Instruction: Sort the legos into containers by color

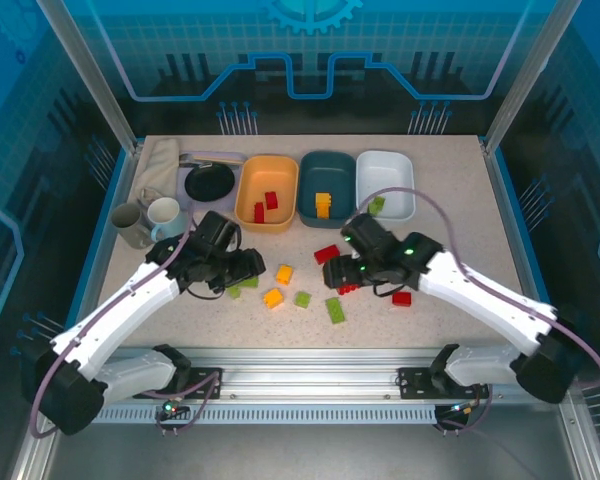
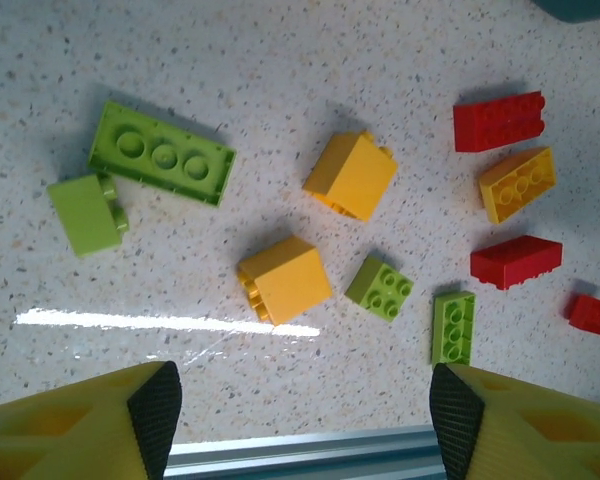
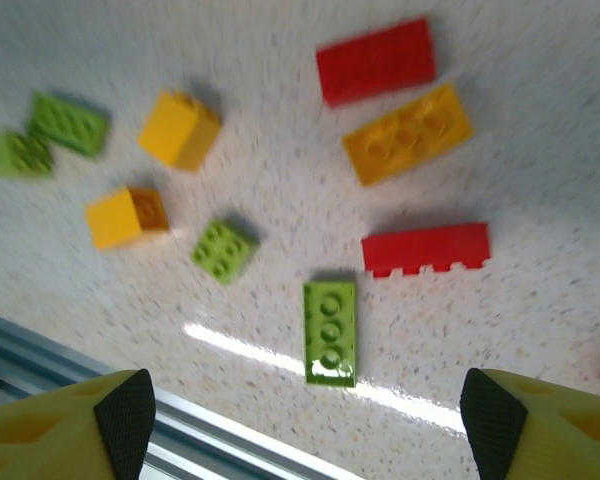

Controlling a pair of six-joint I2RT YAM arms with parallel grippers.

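i have both arms stretched inward, wrists dipped over the counter [image 2: 280, 60]; left tool [image 2: 305, 402] and right tool [image 3: 310, 418] hang released, empty, above loose legos [image 2: 285, 280].

High overview; wrist close-ups over shared legos [image 2: 285, 280]

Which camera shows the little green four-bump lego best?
Left wrist: the little green four-bump lego looks sharp, with every bump clear. Right wrist shows it blurred; the top view shows it as a tiny speck.
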